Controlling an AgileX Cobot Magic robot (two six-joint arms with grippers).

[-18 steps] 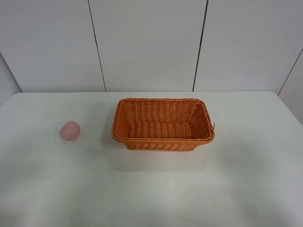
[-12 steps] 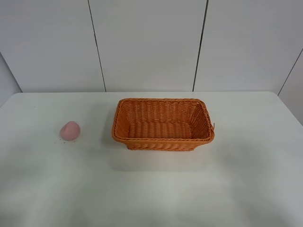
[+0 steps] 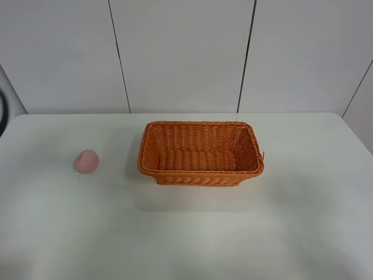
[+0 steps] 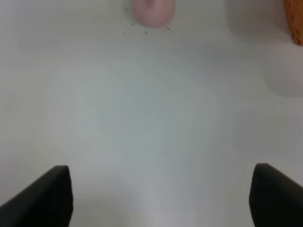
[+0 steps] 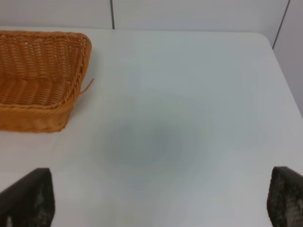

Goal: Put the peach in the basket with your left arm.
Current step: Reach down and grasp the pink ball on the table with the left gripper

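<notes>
The pale pink peach [image 3: 86, 161] lies on the white table, well left of the orange wicker basket [image 3: 201, 172], which is empty. In the left wrist view the peach [image 4: 152, 10] is far ahead of my left gripper [image 4: 161, 198], which is open and empty, with a corner of the basket [image 4: 294, 21] at the edge. My right gripper [image 5: 158, 198] is open and empty over bare table beside the basket [image 5: 84, 56]. Neither gripper shows in the exterior view.
A dark curved piece, perhaps a cable [image 3: 2, 111], shows at the far left edge of the exterior view. Tiny dark specks [image 4: 144, 31] lie on the table by the peach. White wall panels stand behind the table.
A dark curved piece has come into the exterior view at its far left edge. The peach and the basket have not moved.
</notes>
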